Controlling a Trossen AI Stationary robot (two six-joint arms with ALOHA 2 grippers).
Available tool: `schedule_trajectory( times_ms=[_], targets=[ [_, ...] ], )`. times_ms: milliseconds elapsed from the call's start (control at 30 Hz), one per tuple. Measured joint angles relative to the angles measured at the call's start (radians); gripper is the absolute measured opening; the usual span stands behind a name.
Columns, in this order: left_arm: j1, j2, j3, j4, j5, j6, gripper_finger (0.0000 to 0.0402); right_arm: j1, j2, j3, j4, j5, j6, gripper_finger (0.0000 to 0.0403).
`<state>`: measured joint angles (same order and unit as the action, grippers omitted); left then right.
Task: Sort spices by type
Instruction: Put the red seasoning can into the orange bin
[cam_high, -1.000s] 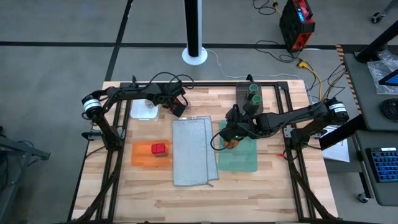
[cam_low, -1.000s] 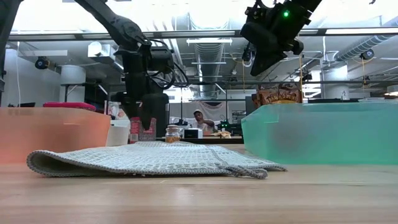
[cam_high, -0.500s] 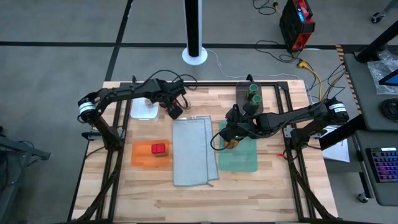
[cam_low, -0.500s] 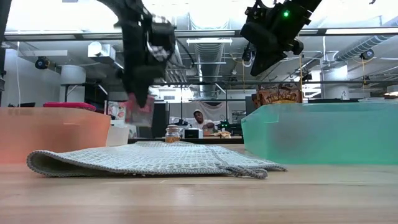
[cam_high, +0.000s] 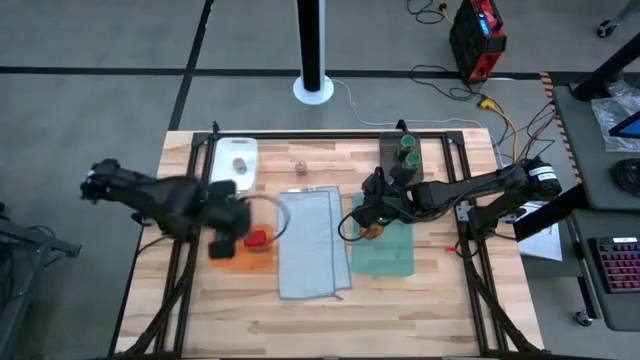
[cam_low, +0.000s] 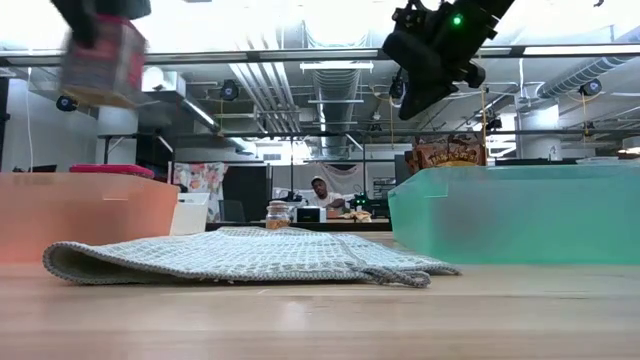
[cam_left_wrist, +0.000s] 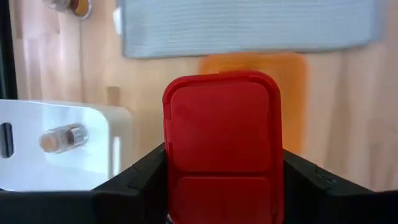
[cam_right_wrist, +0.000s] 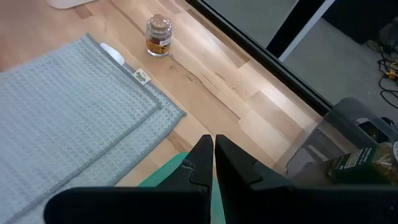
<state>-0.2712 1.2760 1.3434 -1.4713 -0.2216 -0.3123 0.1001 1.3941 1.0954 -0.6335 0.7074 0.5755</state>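
My left gripper (cam_high: 224, 243) hangs blurred over the orange bin (cam_high: 240, 250), shut on a red boxy container (cam_left_wrist: 222, 143), which also shows high up in the low view (cam_low: 100, 60). A second red container (cam_high: 257, 239) sits in that bin. My right gripper (cam_high: 372, 214) is shut and holds nothing above the green bin (cam_high: 385, 250), where an orange-brown packet (cam_low: 445, 152) rests. One clear shaker (cam_left_wrist: 62, 138) lies in the white bin (cam_high: 235, 163). Another (cam_right_wrist: 157, 35) stands on the bare wood. Two green-topped jars (cam_high: 410, 150) stand in the dark bin. My left gripper pinches the red container between its two fingers, one on each long side (cam_left_wrist: 168, 180). The fingers (cam_left_wrist: 140, 177) point down from above. The container is lifted clear of the table, its flat lid facing the wrist camera.
A grey waffle cloth (cam_high: 312, 240) lies in the middle of the table between the orange and green bins. The dark bin (cam_high: 405, 160) sits at the far edge, right of centre. Black frame rails (cam_high: 190, 200) run along the table's sides.
My left arm has swung from beside the white bin at the far side toward the near left, carrying the red container higher, and now hangs over the orange bin. In the low view the container rose and passed to the picture's left.
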Motion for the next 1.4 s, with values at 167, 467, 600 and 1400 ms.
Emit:
schedule_trajectory(
  times_ms=[167,467,600,1400],
  targets=[
    [-0.252,-0.081,-0.059,-0.017,-0.073,-0.293,0.0195,0.000,0.000,0.000,0.027,0.000,-0.002,0.0009],
    [-0.339,-0.091,-0.217,-0.016,-0.042,-0.430,0.0195,0.000,0.000,0.000,0.048,0.000,-0.018,0.0009],
    [-0.339,-0.095,-0.286,-0.010,-0.041,-0.427,0.0195,0.000,0.000,0.000,0.048,-0.003,-0.019,0.0009],
    [-0.337,-0.117,-0.549,0.251,-0.109,-0.347,0.0195,0.000,0.000,-0.003,0.048,-0.003,-0.030,0.0009]
  ],
)
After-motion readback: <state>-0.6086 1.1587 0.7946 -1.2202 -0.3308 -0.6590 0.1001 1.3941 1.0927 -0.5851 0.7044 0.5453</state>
